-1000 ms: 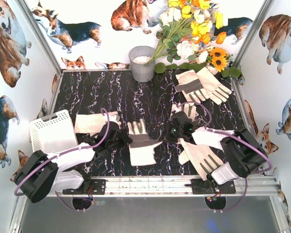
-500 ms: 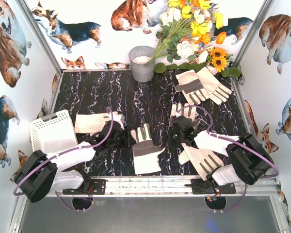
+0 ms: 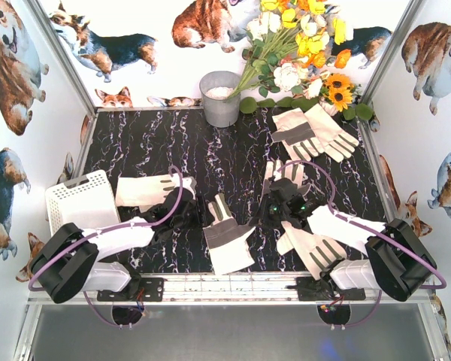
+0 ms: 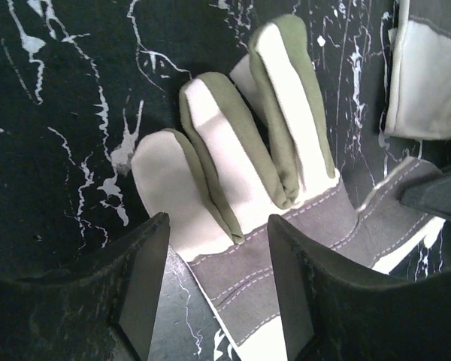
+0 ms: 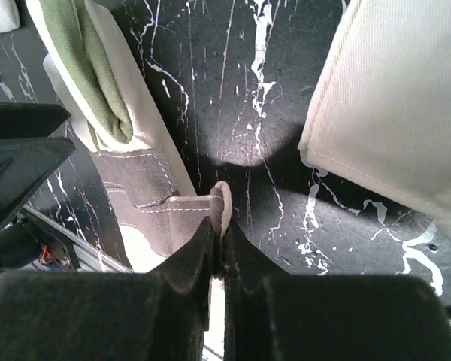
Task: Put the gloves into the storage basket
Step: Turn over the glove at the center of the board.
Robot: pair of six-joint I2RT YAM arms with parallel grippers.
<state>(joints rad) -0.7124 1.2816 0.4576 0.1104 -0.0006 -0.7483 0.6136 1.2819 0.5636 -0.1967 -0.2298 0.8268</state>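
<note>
- From above, my left claw is standing partly open at the finger end of the middle glove and is gripping nothing.
- My right claw is sitting closed at that glove's thumb side. From up here I cannot tell whether it is pinching cloth.
- The basket is sitting at the left edge of the table, beyond my left arm, and only white plastic is showing inside it.
- The bucket is standing at the back with something white in it, and the flowers are leaning just beside it.
- A second glove is lying between the basket and my left claw. Two more gloves are lying partly under my right arm, and a far pair is lying at the back right.
- Through my left wrist camera, my left claw is holding its jaws about half apart. The middle glove is lying flat under the gap, where its fingers join the grey palm. I cannot tell whether my pads are touching it.
- Through my right wrist camera, my right claw is pressing its tips fully together, and the thumb tip of the middle glove is sticking up from between them, nipped.
- A white cuff of another glove is lying apart to the right.
</note>
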